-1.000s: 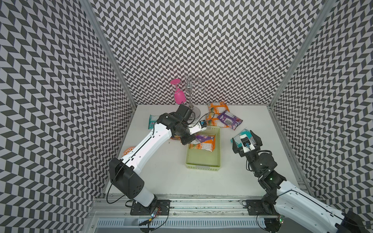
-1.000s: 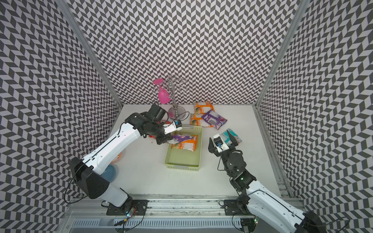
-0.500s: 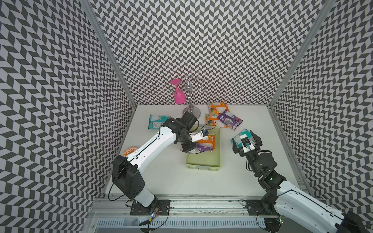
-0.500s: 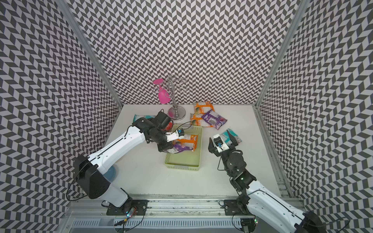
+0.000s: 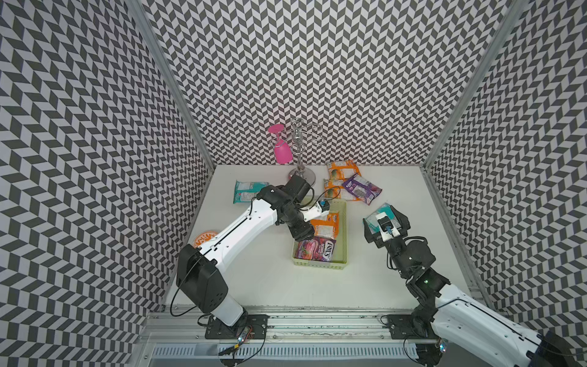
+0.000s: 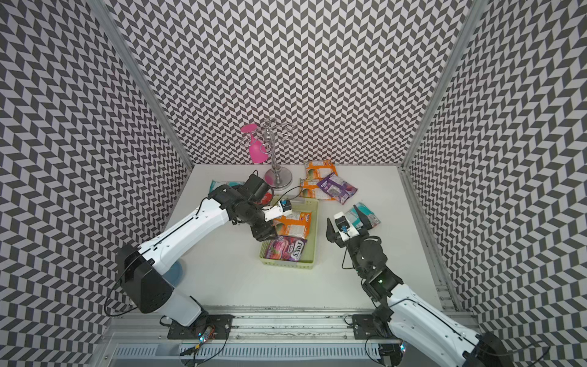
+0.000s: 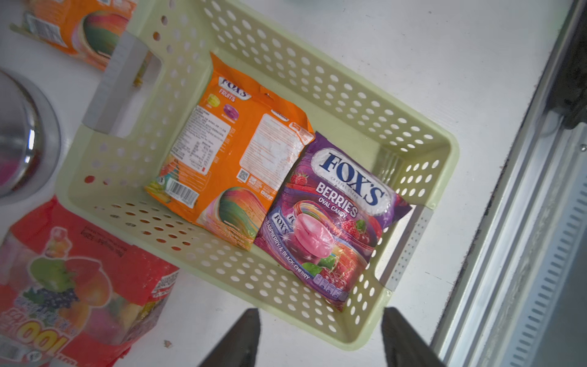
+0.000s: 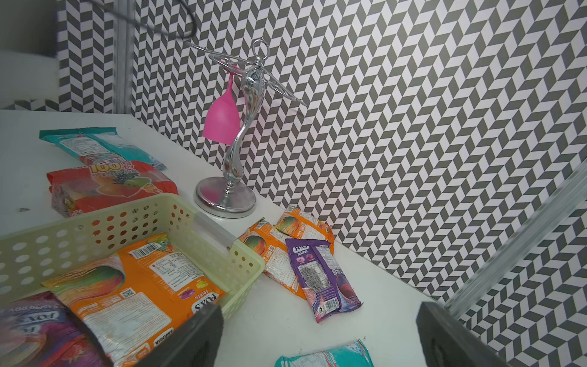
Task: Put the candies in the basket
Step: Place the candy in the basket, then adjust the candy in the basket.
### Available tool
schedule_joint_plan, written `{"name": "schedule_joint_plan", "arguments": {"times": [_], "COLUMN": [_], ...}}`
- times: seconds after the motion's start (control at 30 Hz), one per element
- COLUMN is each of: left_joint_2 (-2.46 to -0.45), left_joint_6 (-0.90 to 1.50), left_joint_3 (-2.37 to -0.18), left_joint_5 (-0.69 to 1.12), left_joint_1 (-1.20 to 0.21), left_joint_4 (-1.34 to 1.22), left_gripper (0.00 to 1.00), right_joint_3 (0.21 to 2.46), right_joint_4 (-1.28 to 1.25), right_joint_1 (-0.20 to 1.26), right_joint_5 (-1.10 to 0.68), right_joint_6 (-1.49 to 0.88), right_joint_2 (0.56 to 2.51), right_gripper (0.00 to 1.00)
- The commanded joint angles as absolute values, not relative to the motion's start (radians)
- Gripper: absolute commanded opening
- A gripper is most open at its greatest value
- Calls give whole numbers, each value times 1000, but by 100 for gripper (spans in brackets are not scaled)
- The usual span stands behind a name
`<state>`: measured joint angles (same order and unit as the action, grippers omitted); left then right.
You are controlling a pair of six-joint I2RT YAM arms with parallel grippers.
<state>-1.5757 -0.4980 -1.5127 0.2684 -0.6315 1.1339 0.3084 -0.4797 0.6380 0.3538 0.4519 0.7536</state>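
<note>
Now left hand (image 7: pixel 320 317) spread, empty: berry packet (image 7: pixel 330 222) just dropped in basket (image 7: pixel 349 92) beside orange packet (image 7: pixel 228 152). Right hand (image 8: pixel 317 321) spread, empty. Several loose packets (image 5: pixel 360 189) left on bench (image 5: pixel 254 286).

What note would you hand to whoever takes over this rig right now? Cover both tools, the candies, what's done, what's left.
Left tool open, empty, above the basket's rim. Right tool open, empty, over the near teal packet.
Done: orange Fox's Fruits packet and purple Fox's Berries packet lie in the basket.
Left on the table: red fruit bag, two orange packets, second purple packet, near teal packet, back teal packet.
</note>
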Motion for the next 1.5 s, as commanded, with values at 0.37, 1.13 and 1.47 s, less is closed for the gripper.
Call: {"name": "schedule_joint_plan", "arguments": {"times": [0.37, 1.13, 1.47], "left_joint_2": [-1459, -1289, -1288], "left_joint_6": [-428, -264, -272], "left_joint_3": [-1595, -1295, -1324], "left_joint_5": [347, 639, 651], "left_joint_1": [-413, -20, 10], "left_joint_4": [1015, 797, 797], "left_gripper": [83, 99, 99], "right_joint_3": [437, 927, 976], "right_joint_4": [-274, 320, 361], "right_joint_1": [653, 817, 858], "right_joint_5": [41, -404, -341], "right_joint_6": [485, 456, 451], "right_joint_2": [819, 1346, 1506], "right_gripper": [99, 88, 79]}}
